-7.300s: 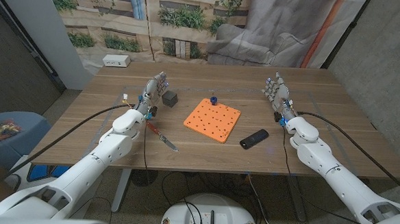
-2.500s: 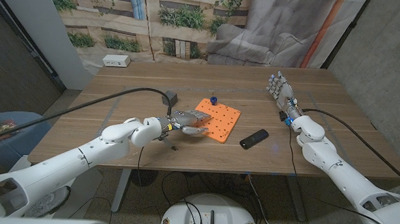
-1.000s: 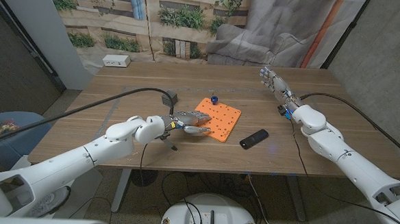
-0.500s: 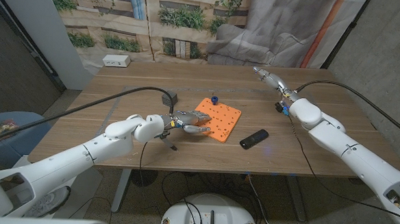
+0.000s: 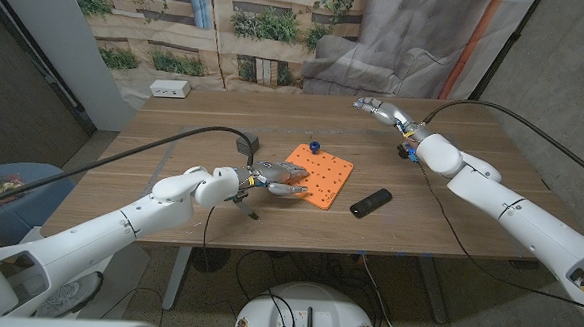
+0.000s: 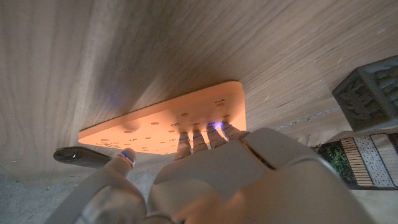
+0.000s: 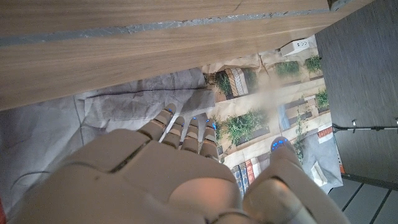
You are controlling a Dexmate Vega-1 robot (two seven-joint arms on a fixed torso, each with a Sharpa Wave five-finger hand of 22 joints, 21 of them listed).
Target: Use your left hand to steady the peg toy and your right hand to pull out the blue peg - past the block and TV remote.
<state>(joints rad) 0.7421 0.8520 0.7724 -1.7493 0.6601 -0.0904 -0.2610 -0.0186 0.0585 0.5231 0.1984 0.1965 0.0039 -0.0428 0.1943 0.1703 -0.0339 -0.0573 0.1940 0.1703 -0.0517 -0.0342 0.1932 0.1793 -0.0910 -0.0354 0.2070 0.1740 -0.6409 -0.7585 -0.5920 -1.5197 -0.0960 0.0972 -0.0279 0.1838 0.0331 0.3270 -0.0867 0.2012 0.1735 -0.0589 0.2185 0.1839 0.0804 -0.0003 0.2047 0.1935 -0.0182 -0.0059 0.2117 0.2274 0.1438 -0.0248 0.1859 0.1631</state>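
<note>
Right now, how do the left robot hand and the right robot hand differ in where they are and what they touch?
The left robot hand presses its fingers on the near-left edge of the orange peg toy; the right robot hand touches nothing. The left is low at the board; the right is raised over the far table, beyond the blue peg. Neither holds anything.

Soft, even light falls from above on the table [image 5: 269, 217] in the head view, bright enough to show the wood grain, with no hard glare. Shadows are faint and short, pooled just under the arms. The picture bends toward its edges, so the table's far edge bows and the walls lean. In the left wrist view the left hand [image 6: 205, 180] is close to the lens, soft in focus and warmly lit, while the wood behind is sharper. In the right wrist view the right hand [image 7: 155, 180] is blurred and the backdrop beyond it is hazy.
</note>
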